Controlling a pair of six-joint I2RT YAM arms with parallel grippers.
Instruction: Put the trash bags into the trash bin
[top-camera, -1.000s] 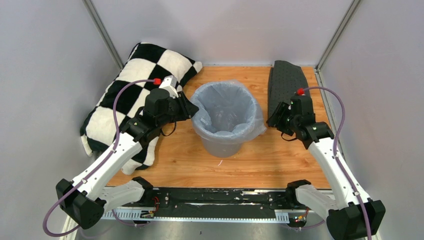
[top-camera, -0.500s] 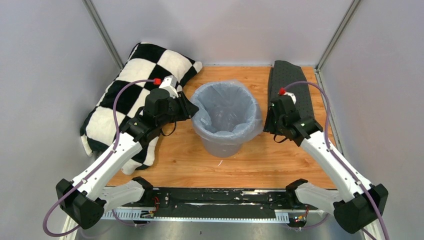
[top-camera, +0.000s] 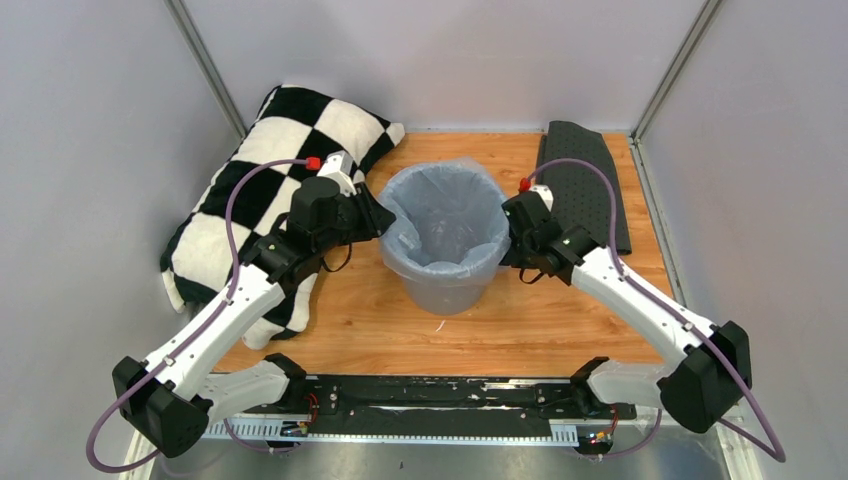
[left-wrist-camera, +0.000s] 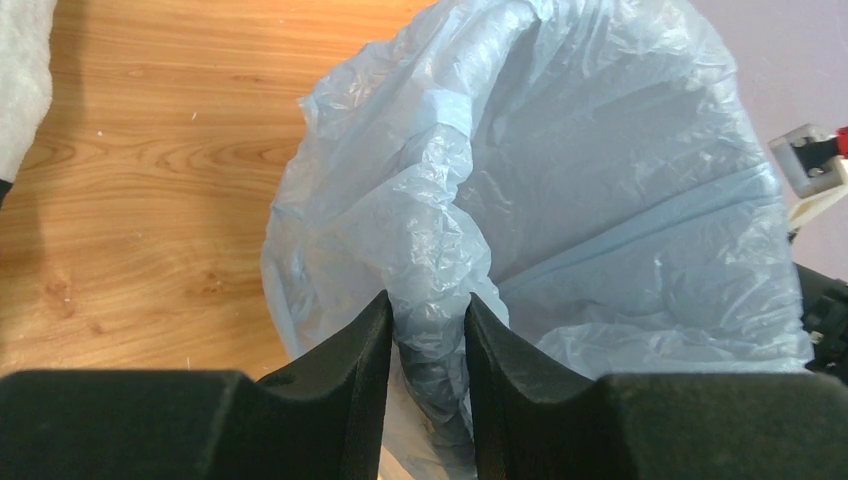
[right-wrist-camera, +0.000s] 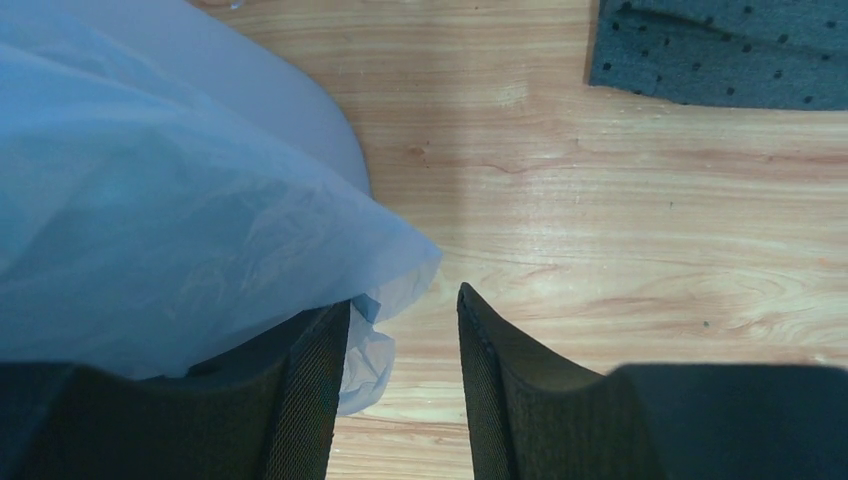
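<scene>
Crinkly, translucent pale blue plastic: trash bag (top-camera: 445, 212), lining round trash bin (top-camera: 446, 292) of smooth light grey plastic, tapered toward its base, upright in middle of wood-grain desk (top-camera: 380, 320). Bag mouth folded out over rim, skirt rumpled and creased. Left gripper (left-wrist-camera: 428, 312) at bin's left rim, black wedge-shaped fingers pinched tight on a puckered fold of film. Right gripper (right-wrist-camera: 400, 305) at bin's right rim, ribbed fingers parted, clamping nothing; limp corner of bag hanging beside its left finger, curved bin wall behind. Plush black-and-white checkered pillow (top-camera: 285, 150) filling far-left corner. Flat dark grey dotted cloth (top-camera: 590, 190) along right edge, up to far-right corner.
</scene>
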